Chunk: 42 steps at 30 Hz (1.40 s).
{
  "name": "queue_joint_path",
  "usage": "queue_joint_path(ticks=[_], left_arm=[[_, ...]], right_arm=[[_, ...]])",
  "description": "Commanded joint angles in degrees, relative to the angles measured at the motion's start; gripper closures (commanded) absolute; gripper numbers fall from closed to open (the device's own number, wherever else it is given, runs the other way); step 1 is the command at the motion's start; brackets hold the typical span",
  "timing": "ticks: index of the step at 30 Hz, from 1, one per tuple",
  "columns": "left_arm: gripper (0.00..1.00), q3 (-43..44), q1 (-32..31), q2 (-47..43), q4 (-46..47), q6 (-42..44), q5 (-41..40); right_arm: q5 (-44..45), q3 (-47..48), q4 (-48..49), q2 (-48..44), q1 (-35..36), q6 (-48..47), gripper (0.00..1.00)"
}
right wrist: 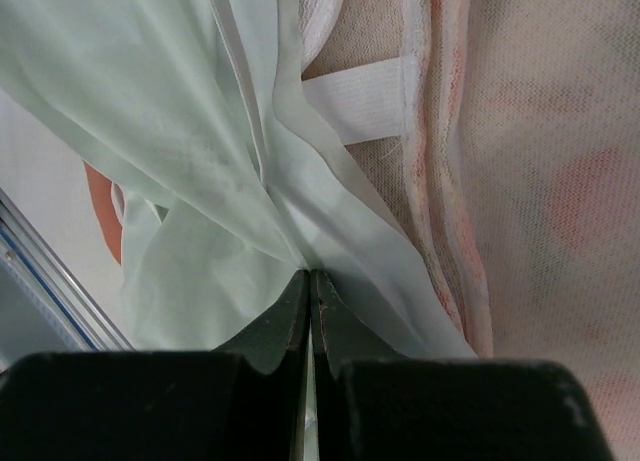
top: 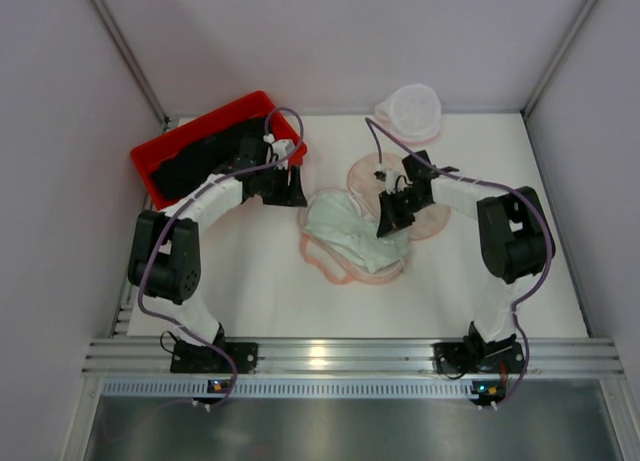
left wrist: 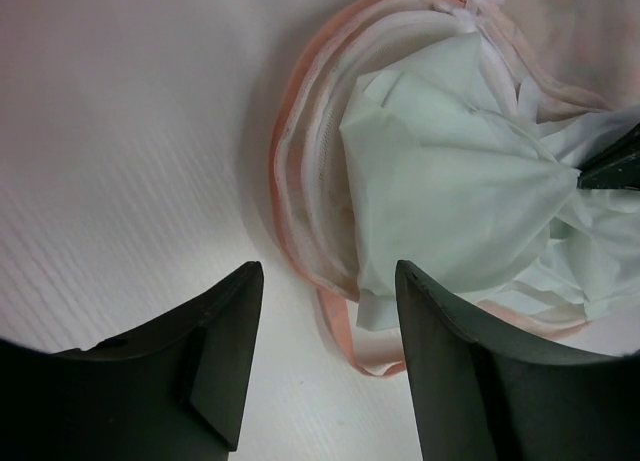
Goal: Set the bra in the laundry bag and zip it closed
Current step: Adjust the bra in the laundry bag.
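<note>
Firmly together, the right gripper's (right wrist: pixel 311 277) jaws pinch a fold of a pale mint-green soft fabric garment (top: pixel 350 233). The garment is heaped on a flat white mesh piece with pink edging (left wrist: pixel 300 161) in the middle of the table. The left gripper (left wrist: pixel 328 281) hangs beside that rim, jaws apart and holding nothing. The black soft fabric garment (top: pixel 205 156) lies in a red plastic bin (top: pixel 200 119), and the round white mesh pouch (top: pixel 410 106) sits at the far edge.

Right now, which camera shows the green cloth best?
Left wrist: the green cloth looks big and clear there. Top shows it small, partly behind the right pincer. Right wrist shows only folds pinched in that pincer.
</note>
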Motion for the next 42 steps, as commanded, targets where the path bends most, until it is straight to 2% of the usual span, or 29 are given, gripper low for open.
queue_joint_path(ticks=[1,12,15,16,18,19,22,29,37,38,39,40,41,42], left_arm=[[0.39,5.5,-1.7,3.8,1.4,1.5,-1.1],[0.49,10.1,-5.9,11.9,1.3,1.9,-1.7],[0.59,10.9,-6.3,12.9,1.3,2.1,-3.4],[0.68,11.3,-6.3,13.3,1.3,2.2,-3.5],[0.79,12.2,-6.4,13.6,1.3,2.4,-3.3],[0.91,12.6,-6.3,13.6,1.3,2.5,-3.0],[1.0,14.3,-6.4,13.7,1.5,2.8,-1.8],[1.0,17.0,-7.2,14.4,1.4,4.3,-1.1],[1.0,15.1,-8.4,17.1,1.3,3.7,-1.1],[0.98,15.1,-8.4,17.1,1.3,3.7,-1.4],[0.93,15.2,-8.4,17.4,1.3,3.8,-1.9],[0.87,15.3,-8.5,17.2,1.3,3.9,-2.1],[0.82,15.7,-8.5,16.8,1.3,4.0,-2.3],[0.77,15.7,-8.4,16.3,1.3,4.1,-2.9]], right_arm=[[-1.4,-0.4,1.4,-3.4,-0.3,-1.3,1.0],[-3.8,-0.7,2.5,-4.5,-0.4,-1.1,1.0],[-3.8,-0.9,2.4,-4.4,-0.4,-1.4,1.0],[-3.7,-0.9,2.4,-4.3,-0.4,-1.4,1.0],[-3.7,-1.0,2.3,-4.4,-0.3,-1.5,1.0],[-3.8,-1.0,2.3,-4.4,-0.3,-1.5,1.0],[-4.2,-1.4,2.6,-4.5,-0.4,-1.4,1.0],[-4.5,-2.3,3.5,-5.1,-0.4,-1.3,1.0],[-4.1,-2.1,3.0,-5.5,-0.4,-1.4,1.0],[-4.0,-2.1,2.9,-5.9,-0.3,-1.4,0.97],[-3.8,-1.9,2.3,-6.2,-0.3,-1.5,0.87],[-3.7,-1.5,2.0,-6.9,-0.3,-1.6,0.82],[-3.4,-1.2,1.6,-7.5,-0.5,-1.6,0.69],[-3.1,-1.0,1.2,-8.2,-0.5,-1.7,0.65]])
